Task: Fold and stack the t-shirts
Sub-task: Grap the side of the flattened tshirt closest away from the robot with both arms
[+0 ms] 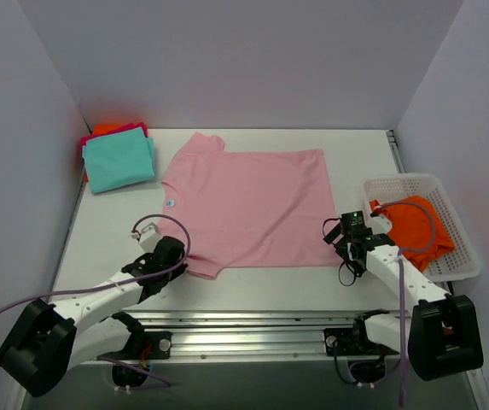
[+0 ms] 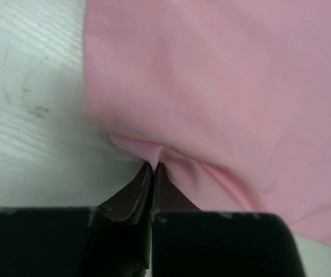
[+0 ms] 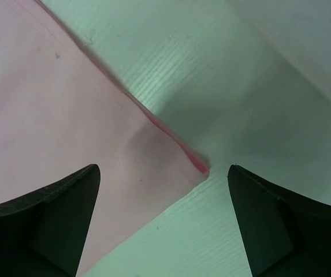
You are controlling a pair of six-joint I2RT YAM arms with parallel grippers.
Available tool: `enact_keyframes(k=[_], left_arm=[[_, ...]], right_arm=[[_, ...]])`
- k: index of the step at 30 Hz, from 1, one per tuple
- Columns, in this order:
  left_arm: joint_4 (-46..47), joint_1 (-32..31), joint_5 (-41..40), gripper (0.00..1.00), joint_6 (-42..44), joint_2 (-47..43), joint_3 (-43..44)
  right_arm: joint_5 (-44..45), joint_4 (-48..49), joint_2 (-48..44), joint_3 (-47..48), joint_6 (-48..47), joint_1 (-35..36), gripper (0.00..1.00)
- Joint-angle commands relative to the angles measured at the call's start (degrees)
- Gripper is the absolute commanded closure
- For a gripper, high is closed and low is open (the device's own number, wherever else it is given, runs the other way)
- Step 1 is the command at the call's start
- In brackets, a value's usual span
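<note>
A pale pink t-shirt [image 1: 248,205] lies spread flat in the middle of the table, neck to the left with a small blue tag [image 1: 170,203]. My left gripper [image 1: 178,259] is shut on the shirt's near left sleeve; in the left wrist view the fingertips pinch a fold of pink cloth [image 2: 153,156]. My right gripper [image 1: 344,248] is open just above the shirt's near right hem corner [image 3: 203,168], one finger on each side. A folded teal shirt [image 1: 119,162] lies on magenta and orange ones at the back left. An orange shirt [image 1: 410,232] lies in the basket.
A white mesh basket [image 1: 462,248] stands at the right edge of the table. The stack [image 1: 107,130] sits against the left wall. Pale walls close in the back and both sides. A metal rail [image 1: 253,329] runs along the near edge.
</note>
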Motion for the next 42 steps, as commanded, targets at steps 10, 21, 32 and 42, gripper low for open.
enact_keyframes(k=[10, 21, 32, 42], left_arm=[[11.4, 1.7, 4.5, 0.98, 5.1, 6.1, 1.2], [8.6, 1.6, 3.8, 0.98, 4.9, 2.6, 0.9], [4.5, 1.7, 3.3, 0.98, 4.7, -4.5, 0.0], [5.4, 2.0, 3.5, 0.98, 4.9, -6.4, -1.9]], right_arm=[[0.4, -7.7, -4.4, -2.1, 5.6, 0.6, 0.23], [1.5, -7.6, -6.3, -4.2, 8.4, 3.4, 0.55], [3.6, -7.7, 1.5, -0.9, 7.7, 4.1, 0.52], [5.2, -8.8, 9.3, 2.7, 7.1, 5.3, 0.61]])
